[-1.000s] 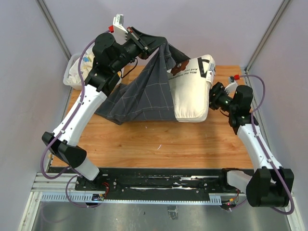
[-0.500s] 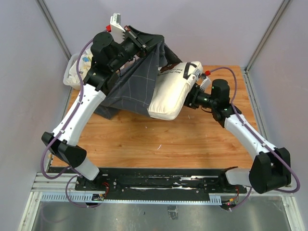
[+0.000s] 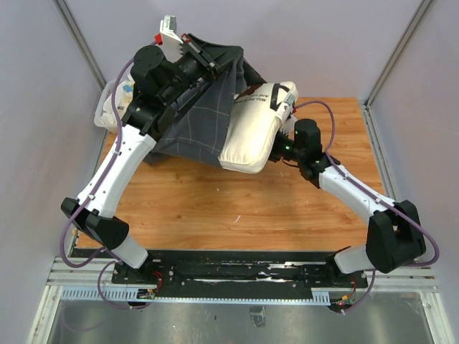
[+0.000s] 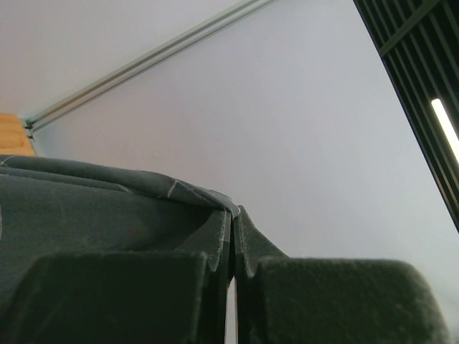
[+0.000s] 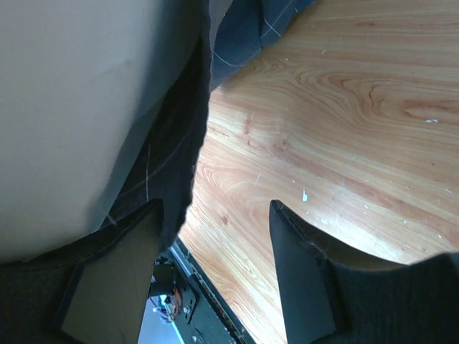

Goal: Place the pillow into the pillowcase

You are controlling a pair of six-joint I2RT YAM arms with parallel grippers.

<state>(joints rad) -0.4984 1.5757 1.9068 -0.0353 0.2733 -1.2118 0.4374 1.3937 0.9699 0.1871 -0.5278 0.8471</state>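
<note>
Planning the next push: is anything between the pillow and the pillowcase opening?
Nothing visible does. The pillow meets the pillowcase mouth, held raised by the left end effector; the open right end effector is at the pillow's other side.

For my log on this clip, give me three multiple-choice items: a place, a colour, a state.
1. In the top view, the pillow lies: A) right of the pillowcase, against it; B) left of it, apart; C) underneath it, fully hidden.
2. The pillowcase is: A) yellow; B) dark grey, light grid; C) red.
3. The left claw is: A) open; B) shut on the pillowcase; C) out of view.
Answers: 1A, cream body abuts the raised cloth; 2B, grid lines on dark fabric; 3B, wrist view shows fabric pinched between closed fingers.
</note>
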